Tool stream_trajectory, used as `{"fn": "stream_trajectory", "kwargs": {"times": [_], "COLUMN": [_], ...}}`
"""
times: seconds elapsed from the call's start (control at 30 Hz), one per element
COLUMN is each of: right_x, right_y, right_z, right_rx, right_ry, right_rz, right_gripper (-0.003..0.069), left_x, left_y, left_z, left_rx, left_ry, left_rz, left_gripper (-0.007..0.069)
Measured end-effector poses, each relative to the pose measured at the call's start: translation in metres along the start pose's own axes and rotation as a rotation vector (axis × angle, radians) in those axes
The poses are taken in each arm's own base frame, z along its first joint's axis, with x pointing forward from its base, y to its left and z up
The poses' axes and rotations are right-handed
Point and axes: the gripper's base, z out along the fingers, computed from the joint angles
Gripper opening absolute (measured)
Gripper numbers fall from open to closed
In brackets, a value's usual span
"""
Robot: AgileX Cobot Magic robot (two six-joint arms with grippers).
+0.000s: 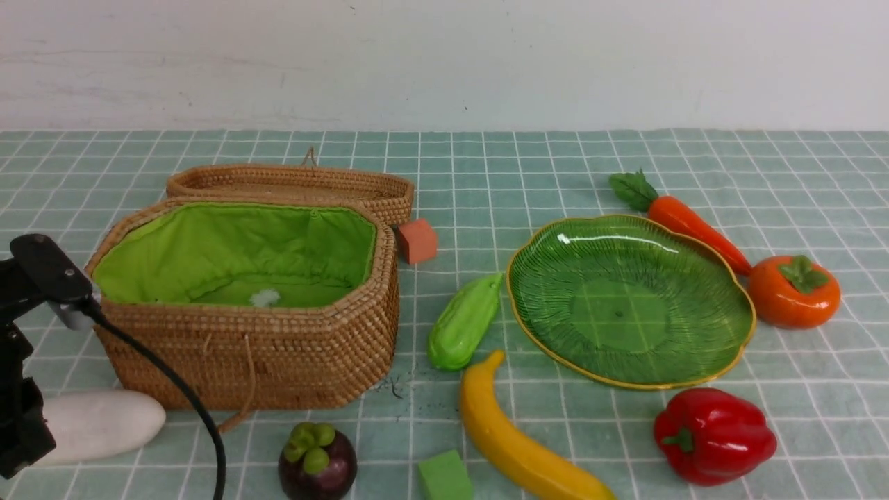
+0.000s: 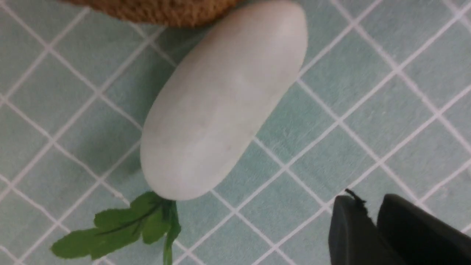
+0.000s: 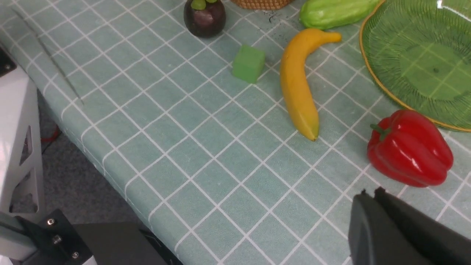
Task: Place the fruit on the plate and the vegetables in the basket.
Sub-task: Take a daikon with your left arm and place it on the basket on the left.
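- Our left gripper hangs over the checked cloth holding nothing. Its two dark fingertips stand very close, and we cannot tell whether the jaws are parted or closed.
- The white radish lies on the cloth ahead of those jaws, apart from them. Its green leaves are at one end, and the other end is just beside the wall of the basket.
- Our right gripper is clenched and empty, high over the cloth.
- The red bell pepper is the nearest thing ahead of the right jaws, not touching them.
- Beyond the pepper lie the plate and the banana, which lies on the cloth just outside the plate's rim.
- Farther from the right jaws are a green cube, the mangosteen and the gourd, all on the cloth.
- In the front view the carrot and the persimmon lie on the cloth beside the plate's far edge.
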Motion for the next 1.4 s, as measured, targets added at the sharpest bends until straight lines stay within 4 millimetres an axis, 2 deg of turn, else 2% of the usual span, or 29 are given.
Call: {"fn": "stream_trajectory", "kwargs": {"times": [0.03, 0.07, 0.1, 0.17, 0.2, 0.3, 0.57, 0.77, 1.0, 1.13, 1.27, 1.4], "right_x": [0.0, 0.0, 0.0, 0.0, 0.0, 0.0, 0.0, 0.0, 0.0, 0.0, 0.0, 0.0], "right_y": [0.0, 0.0, 0.0, 0.0, 0.0, 0.001, 0.001, 0.001, 0.001, 0.001, 0.002, 0.002], "right_z": [0.0, 0.0, 0.0, 0.0, 0.0, 0.0, 0.0, 0.0, 0.0, 0.0, 0.0, 0.0], "right_rx": [0.0, -0.001, -0.001, -0.002, -0.005, -0.007, -0.008, -0.008, -0.008, -0.012, -0.017, -0.019], "right_ry": [0.001, 0.002, 0.002, 0.003, 0.002, 0.002, 0.001, 0.001, 0.001, 0.0, -0.001, -0.001], "right_rz": [-0.003, -0.006, -0.006, -0.008, -0.009, -0.015, -0.014, -0.014, 0.023, 0.036, 0.038, 0.039], "right_gripper": [0.0002, 0.0003, 0.0003, 0.0003, 0.0003, 0.0006, 0.0008, 0.0014, 0.0017, 0.0017, 0.0017, 0.002], "left_x": [0.001, 0.001, 0.001, 0.0, -0.002, -0.008, -0.013, -0.02, -0.021, -0.021, -0.021, -0.021], "left_y": [0.002, 0.007, 0.009, 0.012, 0.015, 0.02, 0.026, 0.033, 0.035, 0.037, 0.038, 0.038], "left_z": [0.001, 0.002, 0.003, 0.003, 0.003, 0.008, 0.029, 0.055, 0.077, 0.078, 0.078, 0.077], "left_rx": [-0.018, -0.066, -0.086, -0.113, -0.141, -0.163, -0.139, -0.115, -0.066, -0.076, -0.075, -0.068], "left_ry": [0.012, 0.023, 0.022, 0.011, -0.012, -0.041, -0.021, -0.029, 0.001, 0.003, 0.006, 0.017], "left_rz": [0.001, 0.007, 0.013, 0.015, 0.021, 0.092, 0.318, 0.328, 0.347, 0.38, 0.388, 0.393], "left_gripper": [0.021, 0.0298, 0.035, 0.0409, 0.0476, 0.0567, 0.0586, 0.0586, 0.0586, 0.0584, 0.0539, 0.0531]}}
